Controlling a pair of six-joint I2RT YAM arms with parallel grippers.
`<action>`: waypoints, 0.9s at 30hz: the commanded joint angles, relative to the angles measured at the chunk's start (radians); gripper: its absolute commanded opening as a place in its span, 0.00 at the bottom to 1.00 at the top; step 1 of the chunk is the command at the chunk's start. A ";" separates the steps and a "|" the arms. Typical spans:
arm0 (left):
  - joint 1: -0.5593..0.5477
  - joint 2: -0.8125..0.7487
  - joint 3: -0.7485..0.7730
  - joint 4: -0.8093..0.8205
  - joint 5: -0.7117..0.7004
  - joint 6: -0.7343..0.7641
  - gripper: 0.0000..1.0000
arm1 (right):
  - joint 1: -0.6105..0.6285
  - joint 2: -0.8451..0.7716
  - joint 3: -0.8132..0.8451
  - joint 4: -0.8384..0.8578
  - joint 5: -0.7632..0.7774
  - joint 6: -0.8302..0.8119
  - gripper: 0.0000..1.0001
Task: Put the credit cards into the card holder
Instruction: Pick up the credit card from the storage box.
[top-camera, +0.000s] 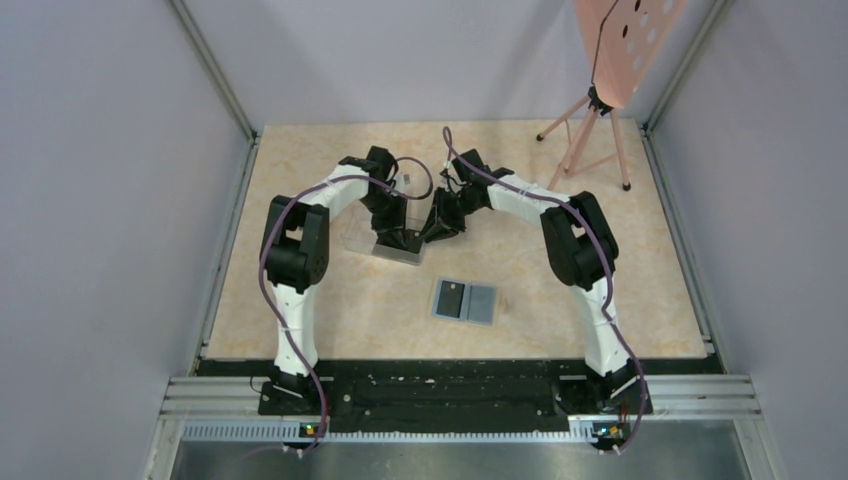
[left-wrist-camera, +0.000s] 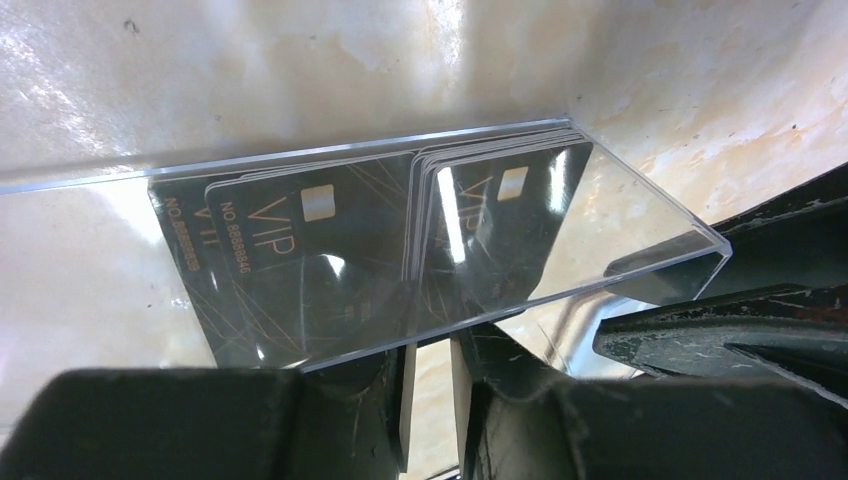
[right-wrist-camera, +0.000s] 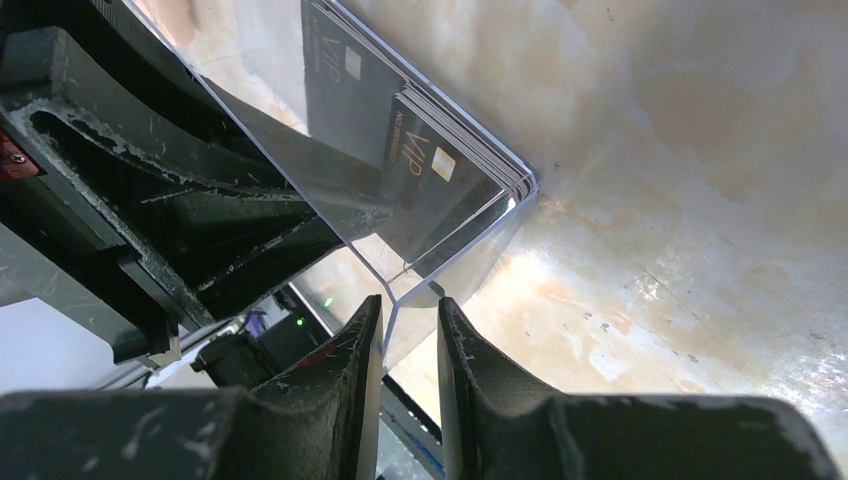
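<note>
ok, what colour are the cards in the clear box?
The cards are black, gold VIP lettering; left wrist view.

Credit cards, black, seen through the wall of the clear box:
- Left wrist view: you can read "VIP" on the front card, with "NO 88…" beside it; the later digits are unclear.
- Right wrist view: you can read "VIP" on two cards.

Black VIP-marked credit cards lie overlapped inside a clear box. At five o'clock from them, the card holder lies open flat, grey-blue inside up.
</note>
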 joint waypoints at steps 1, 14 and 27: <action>-0.014 0.027 0.027 0.000 0.034 0.025 0.20 | -0.003 -0.024 -0.004 0.037 -0.039 -0.010 0.22; -0.016 -0.078 0.014 0.071 0.134 0.002 0.02 | -0.003 -0.035 -0.024 0.038 -0.035 -0.010 0.22; -0.017 -0.046 0.068 -0.033 0.037 0.030 0.16 | -0.003 -0.038 -0.032 0.037 -0.037 -0.012 0.22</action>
